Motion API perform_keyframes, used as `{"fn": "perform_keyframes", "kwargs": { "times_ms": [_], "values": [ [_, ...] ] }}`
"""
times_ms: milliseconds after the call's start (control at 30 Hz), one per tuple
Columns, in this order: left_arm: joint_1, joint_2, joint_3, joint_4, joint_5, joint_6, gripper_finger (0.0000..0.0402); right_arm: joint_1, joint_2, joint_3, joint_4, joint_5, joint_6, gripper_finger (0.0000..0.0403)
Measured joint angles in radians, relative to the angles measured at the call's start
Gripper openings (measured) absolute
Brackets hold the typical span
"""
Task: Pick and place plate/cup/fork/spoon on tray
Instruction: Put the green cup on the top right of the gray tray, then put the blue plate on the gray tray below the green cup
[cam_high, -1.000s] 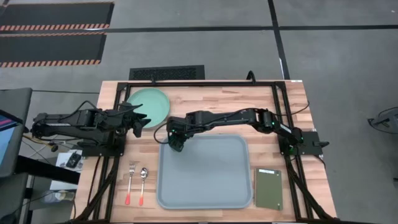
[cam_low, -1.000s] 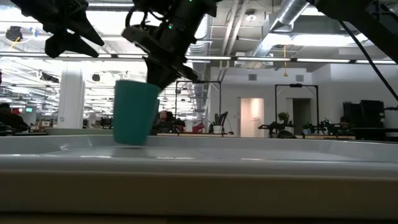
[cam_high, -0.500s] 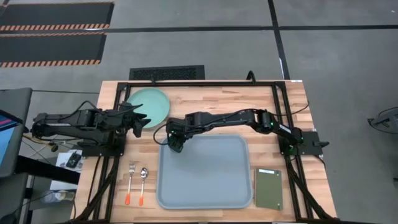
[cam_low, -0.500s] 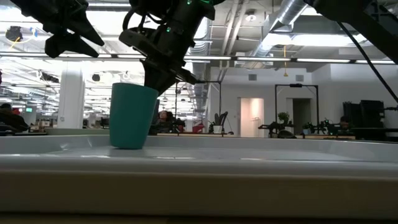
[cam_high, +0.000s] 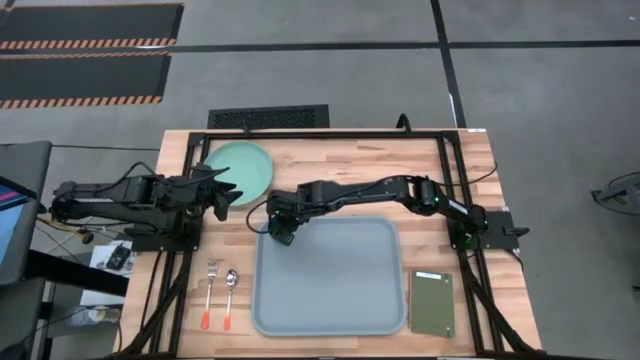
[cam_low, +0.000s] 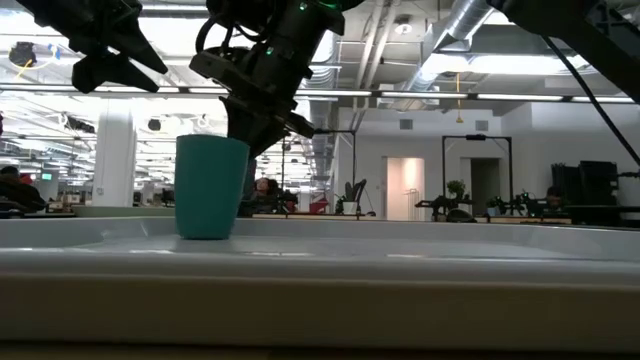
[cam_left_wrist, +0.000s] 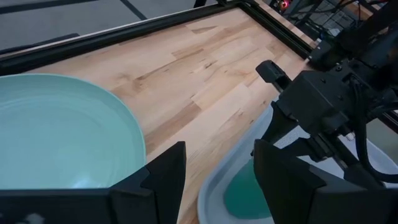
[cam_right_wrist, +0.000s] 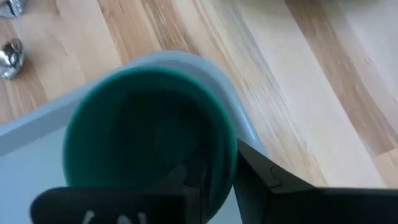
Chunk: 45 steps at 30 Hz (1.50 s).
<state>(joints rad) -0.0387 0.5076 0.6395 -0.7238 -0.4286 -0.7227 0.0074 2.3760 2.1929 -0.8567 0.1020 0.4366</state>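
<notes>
The dark green cup (cam_low: 210, 187) stands upright in the far left corner of the pale blue-grey tray (cam_high: 330, 300). My right gripper (cam_high: 281, 228) is over it, opening at its rim. My left gripper (cam_high: 228, 197) hovers open and empty at the left edge of the mint-green plate (cam_high: 238, 165), which lies flat at the table's far left. The fork (cam_high: 210, 292) and the spoon (cam_high: 230, 292) lie side by side on the wood left of the tray, orange tips toward the near edge. My right gripper is letting go of the cup's rim wall (cam_right_wrist: 225, 163), on the side toward the table's right. One finger (cam_right_wrist: 186, 186) is inside the cup and one (cam_right_wrist: 267, 180) outside. The fingers slant down from above and the right. The cup is upright, its base on the tray floor (cam_low: 205, 236).
An olive-green rectangular pad (cam_high: 432, 303) lies on the wood right of the tray. A black frame (cam_high: 300, 132) runs along the table's edges. Most of the tray's floor is bare.
My right gripper has gone down a little with the cup. The cup was tilted and just above the tray floor; it now stands upright on it. The gripper has begun to let go.
</notes>
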Motion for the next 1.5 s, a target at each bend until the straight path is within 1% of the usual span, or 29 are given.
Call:
{"fn": "perform_keyframes", "kwargs": {
  "times_ms": [100,400,467,633,767,900,967,1067,1167,1233,1333,1500],
  "values": [
    [0.0,0.0,0.0,0.0,0.0,0.0,0.0177,-0.001,0.0,0.0,0.035,-0.003,-0.001,0.0103],
    [0.0,0.0,0.0,-0.007,0.013,-0.01,0.0177,-0.001,0.0,0.002,0.082,-0.097,-0.001,0.0165],
    [0.0,0.0,0.0,-0.021,0.003,-0.036,0.0177,-0.001,0.0,0.027,0.064,-0.119,-0.002,0.0176],
    [0.0,0.0,0.0,-0.092,-0.031,-0.104,0.0177,-0.002,-0.001,0.114,0.045,-0.147,-0.027,0.0191],
    [0.0,0.0,0.0,-0.143,-0.056,-0.154,0.0177,-0.002,-0.009,0.164,0.014,-0.158,-0.054,0.0189],
    [0.001,0.001,0.0,-0.205,-0.081,-0.169,0.0177,-0.009,-0.069,0.152,-0.043,-0.162,-0.069,0.0182],
    [0.001,0.003,-0.001,-0.242,-0.104,-0.176,0.0177,-0.013,-0.11,0.152,-0.107,-0.161,-0.077,0.0179],
    [0.001,0.003,-0.012,-0.278,-0.138,-0.164,0.0177,-0.017,-0.175,0.152,-0.156,-0.158,-0.101,0.0176],
    [0.001,0.016,-0.046,-0.284,-0.129,-0.121,0.0177,-0.014,-0.248,0.152,-0.227,-0.156,-0.127,0.0176],
    [0.001,0.035,-0.07,-0.29,-0.104,-0.086,0.0178,-0.011,-0.303,0.152,-0.295,-0.156,-0.132,0.0176],
    [0.001,0.084,-0.086,-0.245,-0.048,-0.04,0.0189,0.0,-0.388,0.152,-0.366,-0.128,-0.132,0.0175],
    [0.0,0.209,-0.087,-0.112,-0.014,0.029,0.0233,0.031,-0.507,0.152,-0.476,-0.001,-0.112,0.0175]
  ]
}}
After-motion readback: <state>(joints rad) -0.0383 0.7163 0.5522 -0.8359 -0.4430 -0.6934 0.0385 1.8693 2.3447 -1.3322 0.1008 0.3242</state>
